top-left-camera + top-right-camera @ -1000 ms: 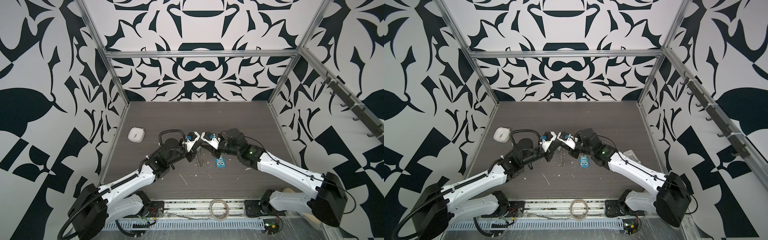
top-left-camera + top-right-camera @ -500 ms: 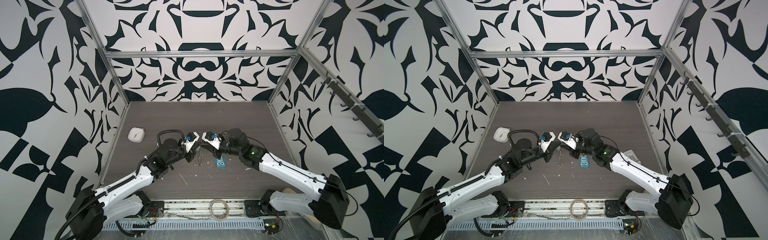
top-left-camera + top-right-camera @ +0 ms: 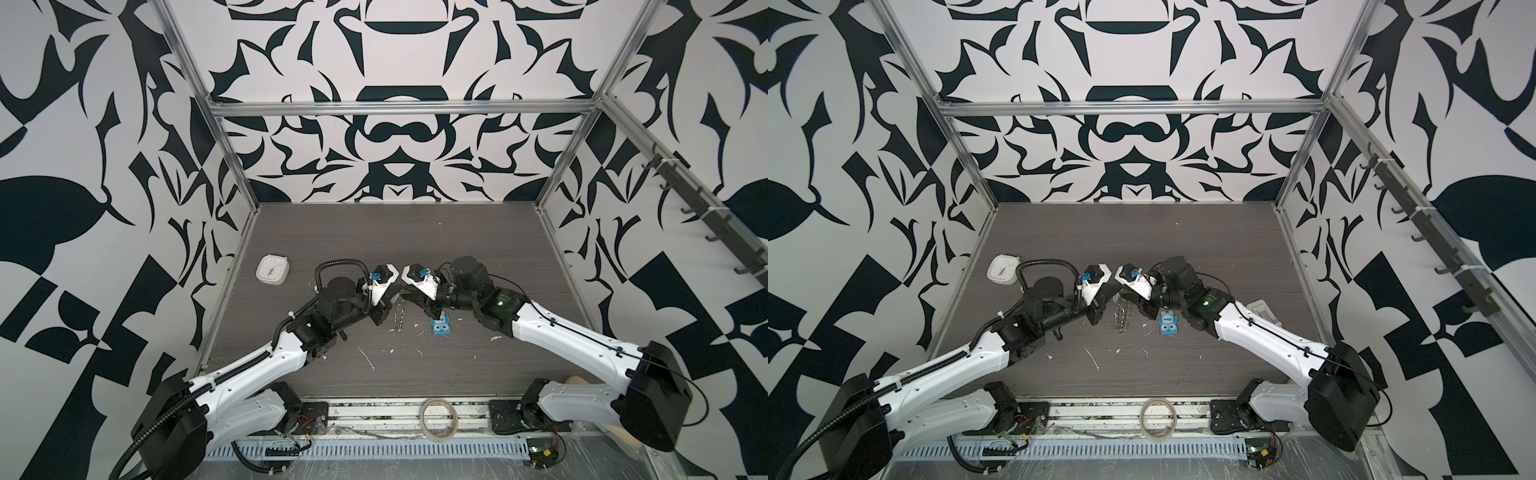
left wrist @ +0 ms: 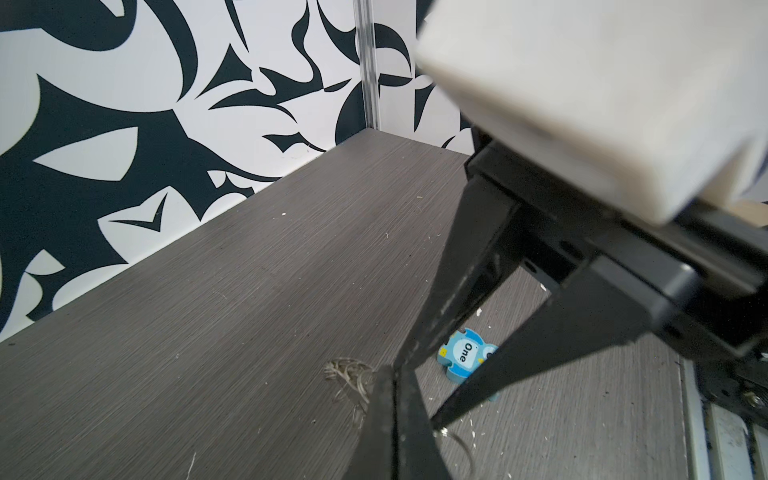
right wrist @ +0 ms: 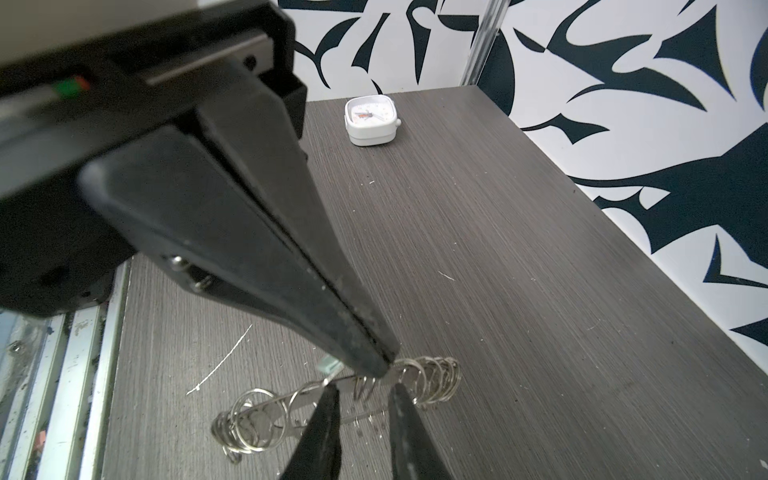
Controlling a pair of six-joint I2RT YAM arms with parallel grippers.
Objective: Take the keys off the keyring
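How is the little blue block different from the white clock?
The blue block has cartoon eyes and the word One; the clock is white with a dial and hands. The clock is a rounded square and looks bigger; the block has a bumpy outline. The clock sits at the left edge of the table, the block near its middle. Both lie on the table, and neither is held.

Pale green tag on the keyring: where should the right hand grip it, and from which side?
Pinch the tag across its plastic body, not the wire loops. Only a corner shows, beside the left hand clamped on the keyring rim. The right hand straddles that rim, open; probably approach from the side away from the left hand.
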